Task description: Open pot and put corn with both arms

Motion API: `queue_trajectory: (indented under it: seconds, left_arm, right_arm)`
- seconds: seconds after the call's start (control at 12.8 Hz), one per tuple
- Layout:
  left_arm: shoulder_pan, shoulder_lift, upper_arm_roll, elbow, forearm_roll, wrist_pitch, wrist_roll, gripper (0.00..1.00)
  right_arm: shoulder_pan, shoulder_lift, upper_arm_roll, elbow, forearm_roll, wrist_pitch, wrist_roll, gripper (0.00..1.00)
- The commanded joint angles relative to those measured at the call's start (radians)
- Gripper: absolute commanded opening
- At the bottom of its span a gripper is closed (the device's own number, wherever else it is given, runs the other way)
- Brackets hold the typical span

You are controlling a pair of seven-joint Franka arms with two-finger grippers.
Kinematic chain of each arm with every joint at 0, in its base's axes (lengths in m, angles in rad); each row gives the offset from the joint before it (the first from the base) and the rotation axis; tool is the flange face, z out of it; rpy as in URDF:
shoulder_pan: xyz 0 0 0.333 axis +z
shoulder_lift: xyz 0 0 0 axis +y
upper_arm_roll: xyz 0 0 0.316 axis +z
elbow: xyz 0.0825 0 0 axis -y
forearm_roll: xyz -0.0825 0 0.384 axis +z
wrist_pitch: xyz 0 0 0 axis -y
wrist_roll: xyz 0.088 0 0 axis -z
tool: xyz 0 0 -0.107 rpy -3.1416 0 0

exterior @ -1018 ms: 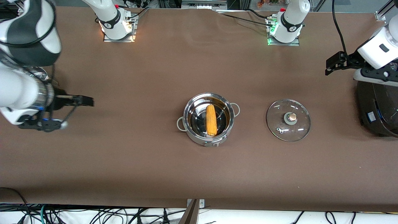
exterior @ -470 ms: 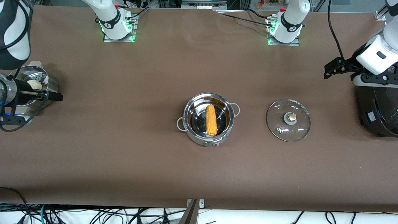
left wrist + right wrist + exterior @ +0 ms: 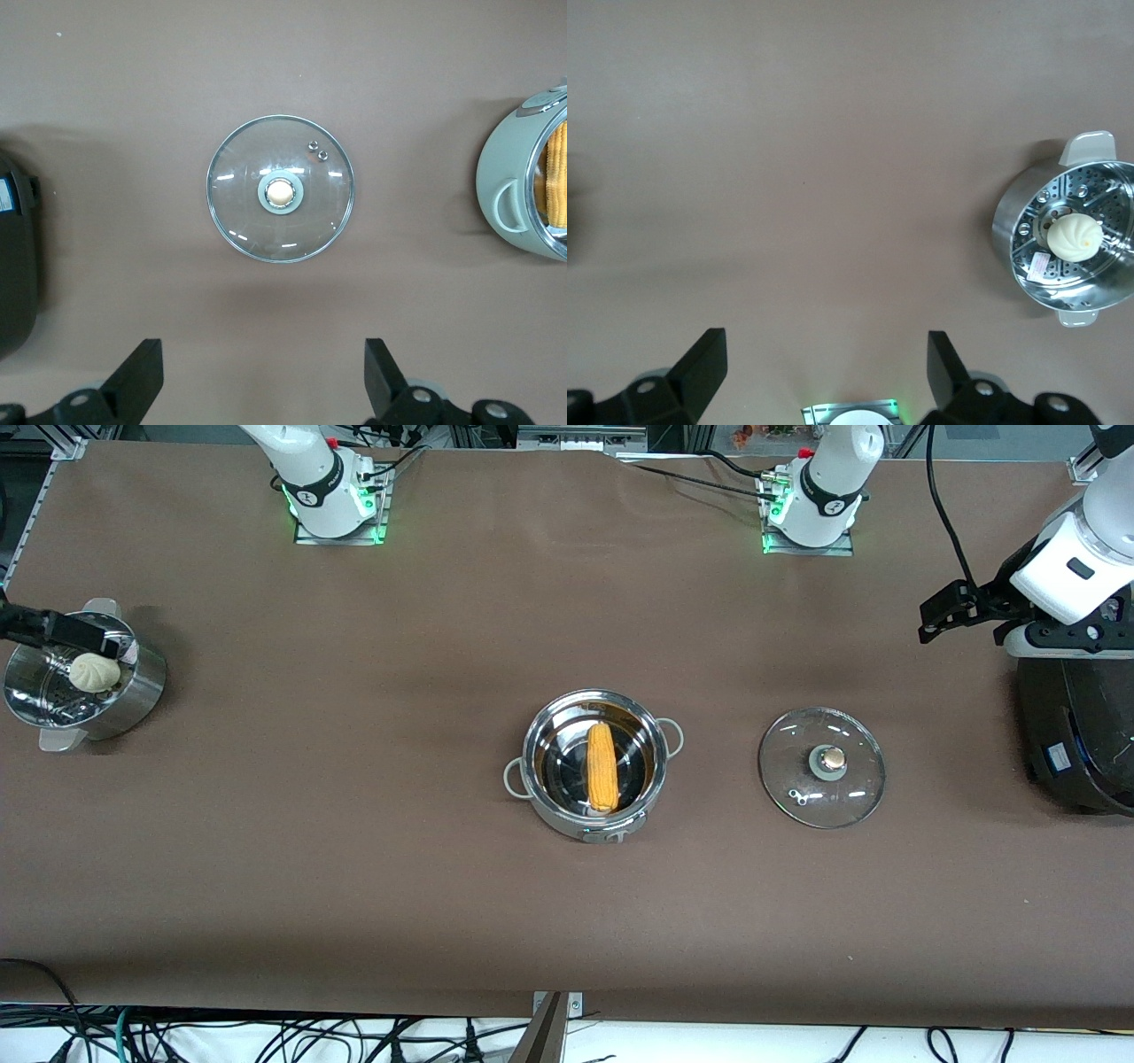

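Front view: the pot (image 3: 594, 763) stands open at the middle of the table (image 3: 354, 886), and the corn (image 3: 601, 766) lies inside it, lengthwise toward the camera. Its two loop handles stick out at the sides. Beside the pot, toward the left arm's end of the table and apart from it, the glass lid (image 3: 822, 767) lies flat with its knob up. Farther toward that end sits the black cooker (image 3: 1076, 735), partly cut off by the edge.

At the right arm's end of the table stands the steamer basket (image 3: 84, 682) with a white bun (image 3: 95, 671) in it, a little farther from the camera than the pot.

The left gripper (image 3: 941, 615) hangs above the table just beside the cooker, holding nothing. In the left wrist view its fingers (image 3: 137, 376) stand wide apart, with the lid and the side of the pot below.

The right gripper (image 3: 62, 631) shows only its tip at the picture's edge, over the steamer basket. In the right wrist view its fingers (image 3: 702, 365) are also spread wide and empty, over bare table, the basket off to one side.
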Motion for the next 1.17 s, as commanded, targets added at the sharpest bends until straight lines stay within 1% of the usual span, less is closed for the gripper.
queue_trajectory:
  seconds: [0.0,0.08,0.23,0.39,0.47,0.55,0.7,1.1]
  left_arm:
    - [-0.003,-0.014,0.003,-0.02,-0.01,0.015,-0.009,1.0]
    - [-0.003,-0.014,0.003,-0.02,-0.012,0.015,-0.011,1.0]
    - [-0.003,-0.01,0.0,-0.018,-0.012,0.015,-0.026,1.0]
    - [-0.012,-0.008,-0.003,-0.015,-0.015,0.015,-0.046,1.0]
    - [-0.014,-0.002,-0.003,0.002,-0.013,0.013,-0.043,1.0]
    - [-0.009,0.003,-0.001,0.005,-0.013,0.012,-0.035,1.0]
    - [-0.003,0.003,-0.001,0.005,-0.018,0.009,-0.032,1.0]
    - [-0.007,0.001,-0.003,0.008,-0.019,-0.013,-0.034,1.0]
  right_arm:
    - [0.012,-0.093,0.036,-0.105,0.001,0.033,-0.002,1.0]
    - [0.014,-0.102,0.05,-0.134,-0.001,0.04,0.003,1.0]
    - [0.016,-0.113,0.052,-0.165,-0.009,0.08,-0.003,1.0]
    - [0.019,-0.077,0.056,-0.152,-0.057,0.083,-0.006,1.0]
    - [0.02,-0.067,0.076,-0.136,-0.079,0.08,-0.006,1.0]
    - [0.02,-0.049,0.079,-0.109,-0.093,0.076,-0.006,1.0]
    - [0.019,-0.021,0.078,-0.08,-0.087,0.076,-0.008,1.0]
    - [0.019,-0.015,0.078,-0.079,-0.084,0.086,0.001,1.0]
